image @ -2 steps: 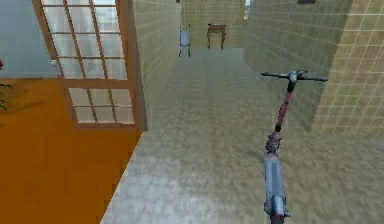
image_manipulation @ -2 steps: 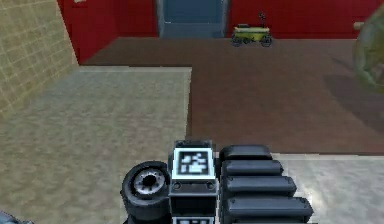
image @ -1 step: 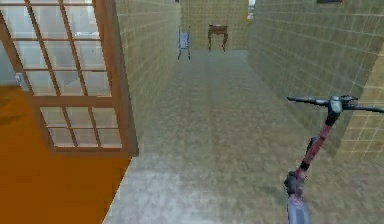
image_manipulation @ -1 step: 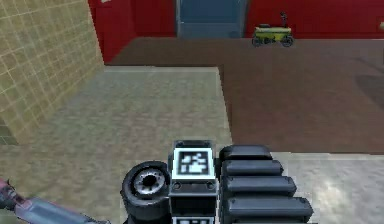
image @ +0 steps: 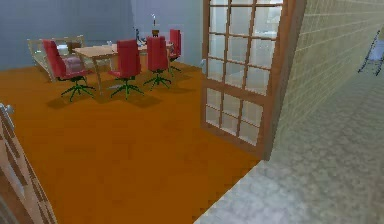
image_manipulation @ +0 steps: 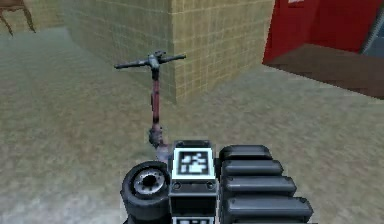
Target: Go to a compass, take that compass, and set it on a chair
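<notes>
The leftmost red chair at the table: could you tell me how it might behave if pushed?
The leftmost red chair stands on a green star-shaped base, so it would probably roll or swivel rather than resist. Its tall back may make it tip if pushed high.

I am seeing a wooden table (image: 98, 50) standing far back on the orange floor (image: 120, 140) in the forward view. A wood-framed glass-paned door (image: 240, 70) is standing open where that floor is meeting grey tiled floor (image: 320, 170). In the arm side view, a kick scooter (image_manipulation: 154, 100) is standing upright near a tan brick wall (image_manipulation: 215, 45).
</notes>
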Tool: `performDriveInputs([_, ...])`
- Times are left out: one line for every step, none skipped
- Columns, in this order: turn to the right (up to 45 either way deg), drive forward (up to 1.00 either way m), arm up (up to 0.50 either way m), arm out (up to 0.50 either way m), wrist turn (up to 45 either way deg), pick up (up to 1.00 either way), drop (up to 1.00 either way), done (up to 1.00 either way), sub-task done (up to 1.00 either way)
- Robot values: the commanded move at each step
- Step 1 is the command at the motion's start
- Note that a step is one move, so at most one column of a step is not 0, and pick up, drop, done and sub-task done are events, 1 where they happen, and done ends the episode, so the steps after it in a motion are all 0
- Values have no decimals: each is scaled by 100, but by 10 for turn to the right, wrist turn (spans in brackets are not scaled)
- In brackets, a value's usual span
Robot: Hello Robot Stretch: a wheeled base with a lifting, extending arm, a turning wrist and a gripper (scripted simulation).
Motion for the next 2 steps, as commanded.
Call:
performDriveInputs([-120, 0, 0, 0, 0, 0, 0, 0, 0])
performDriveInputs([0, 35, 0, 0, 0, 0, 0, 0, 0])
